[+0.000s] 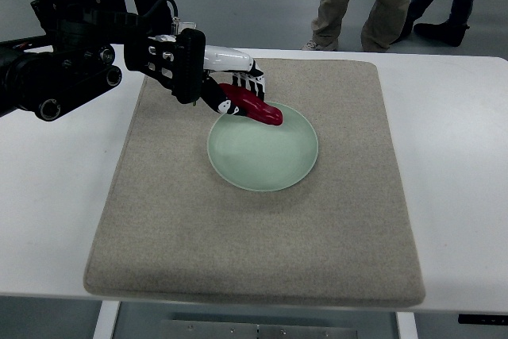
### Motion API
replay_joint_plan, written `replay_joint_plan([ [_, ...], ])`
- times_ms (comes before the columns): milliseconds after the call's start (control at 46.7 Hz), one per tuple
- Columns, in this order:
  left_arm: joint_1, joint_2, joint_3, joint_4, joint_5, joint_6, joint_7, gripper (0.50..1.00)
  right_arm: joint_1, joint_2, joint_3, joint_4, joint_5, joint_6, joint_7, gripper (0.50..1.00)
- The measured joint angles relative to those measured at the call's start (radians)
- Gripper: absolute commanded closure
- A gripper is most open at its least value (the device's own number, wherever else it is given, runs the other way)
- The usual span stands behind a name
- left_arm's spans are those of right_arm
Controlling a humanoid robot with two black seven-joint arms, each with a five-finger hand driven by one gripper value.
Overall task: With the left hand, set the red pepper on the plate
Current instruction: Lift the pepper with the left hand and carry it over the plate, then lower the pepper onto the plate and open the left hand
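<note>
A long red pepper (255, 106) is held in my left hand (232, 91), whose black-and-white fingers are curled around its stem end. The pepper's tip reaches over the far part of a pale green plate (270, 160), which sits on the beige mat. Whether the pepper touches the rim I cannot tell. My left arm comes in from the upper left edge. The right arm does not show.
A beige mat (238, 252) covers most of the white table (452, 164). Beyond the table's far edge stand people, seen as legs and shoes (373, 5). The table's near edge runs along the bottom of the picture.
</note>
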State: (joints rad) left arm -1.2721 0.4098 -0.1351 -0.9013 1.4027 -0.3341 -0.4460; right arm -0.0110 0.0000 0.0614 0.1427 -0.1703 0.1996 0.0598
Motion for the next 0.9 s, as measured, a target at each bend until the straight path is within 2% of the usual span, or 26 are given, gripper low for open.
replay_joint_plan([
  [899,0.031,-0.112,0.035,0.059,0.013,0.008,0.001,0.997,0.0,0.0,0.0,0.0,0.0,0.0,0.0,0.568],
])
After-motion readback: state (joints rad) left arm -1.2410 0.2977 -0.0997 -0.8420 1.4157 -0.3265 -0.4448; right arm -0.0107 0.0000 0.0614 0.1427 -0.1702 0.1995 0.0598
